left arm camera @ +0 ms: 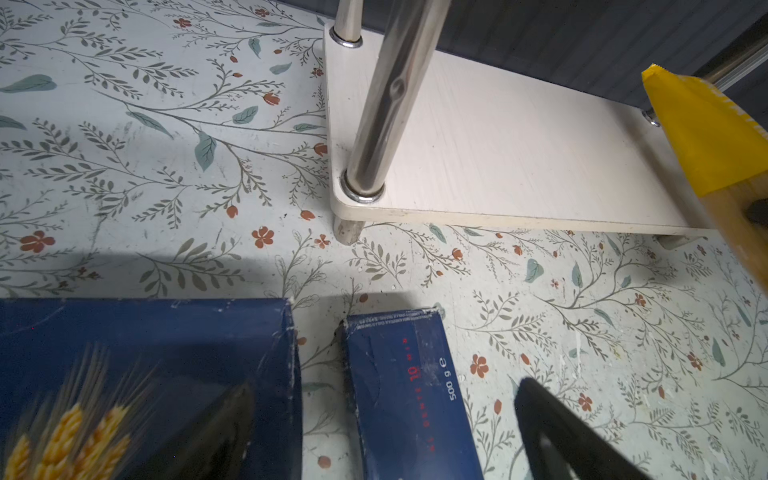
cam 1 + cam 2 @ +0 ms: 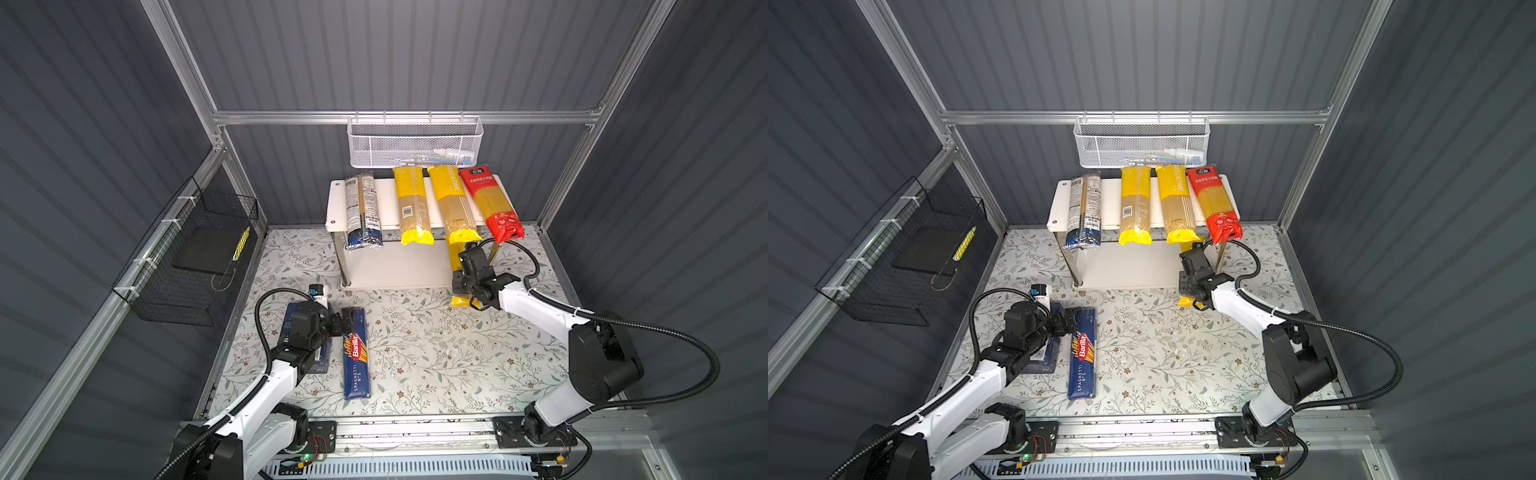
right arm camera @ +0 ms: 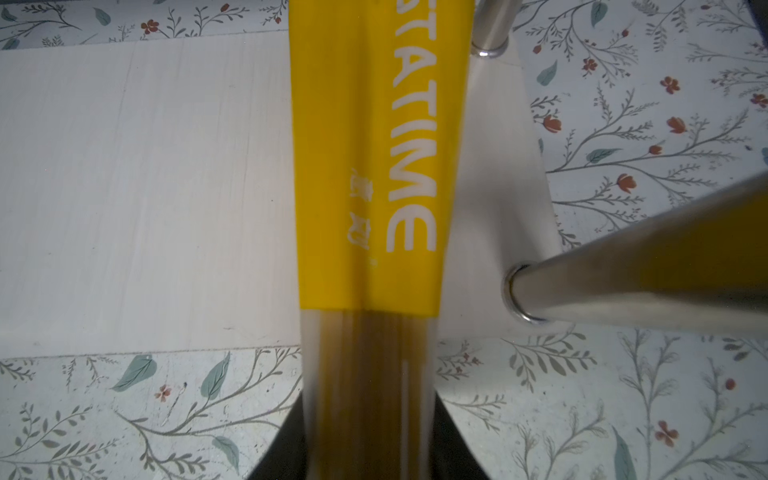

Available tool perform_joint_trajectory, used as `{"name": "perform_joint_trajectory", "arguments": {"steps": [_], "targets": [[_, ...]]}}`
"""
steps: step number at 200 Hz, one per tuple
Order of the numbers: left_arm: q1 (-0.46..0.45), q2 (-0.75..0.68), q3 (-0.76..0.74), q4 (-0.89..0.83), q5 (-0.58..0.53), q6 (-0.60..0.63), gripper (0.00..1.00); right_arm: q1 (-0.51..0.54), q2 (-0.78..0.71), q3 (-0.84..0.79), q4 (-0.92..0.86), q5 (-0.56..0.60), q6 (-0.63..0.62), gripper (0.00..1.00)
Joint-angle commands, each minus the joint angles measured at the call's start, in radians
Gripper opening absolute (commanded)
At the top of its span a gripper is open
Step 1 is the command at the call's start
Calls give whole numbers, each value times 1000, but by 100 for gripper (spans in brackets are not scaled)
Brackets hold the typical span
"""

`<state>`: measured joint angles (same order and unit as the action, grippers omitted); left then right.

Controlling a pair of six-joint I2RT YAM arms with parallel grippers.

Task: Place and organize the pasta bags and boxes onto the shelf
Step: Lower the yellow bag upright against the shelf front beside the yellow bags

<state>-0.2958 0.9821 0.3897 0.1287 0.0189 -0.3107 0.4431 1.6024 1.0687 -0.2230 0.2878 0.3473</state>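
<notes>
Right tool (image 3: 370, 436) clamped on slim yellow film bag (image 3: 365, 166), long axis pointing over shelf (image 3: 145, 187) lower board. Left tool (image 1: 384, 386) apart, straddling far end of narrow cardboard box (image 1: 403, 386).

We see shelf (image 2: 384, 203) at 12 o'clock, 4 bags across its top: clear-blue bag (image 2: 363, 212), plain yellow bag (image 2: 411, 205), PASTATIME bag (image 2: 453, 203), red bag (image 2: 490, 203). 3 o'clock: right gripper (image 2: 467, 291) holds 5th yellow bag (image 2: 453, 257). 7 o'clock: left gripper (image 2: 343, 322) at far end of Barilla box (image 2: 356, 357).
</notes>
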Motion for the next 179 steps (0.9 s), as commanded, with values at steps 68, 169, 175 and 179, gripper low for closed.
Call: {"name": "perform_joint_trajectory", "arguments": {"steps": [68,169,175,179], "targets": [[-5,10,-4,9,1,8,99,-46,36,86,128,42,-10,18],[-5,10,-3,7,7,7,99,-66,93,107,123,61,28,31],[-5,9,-3,6,6,7,99,-67,94,111,117,60,31,35],[-5,7,-3,6,6,7,99,-69,94,111,113,58,33,39]]}}
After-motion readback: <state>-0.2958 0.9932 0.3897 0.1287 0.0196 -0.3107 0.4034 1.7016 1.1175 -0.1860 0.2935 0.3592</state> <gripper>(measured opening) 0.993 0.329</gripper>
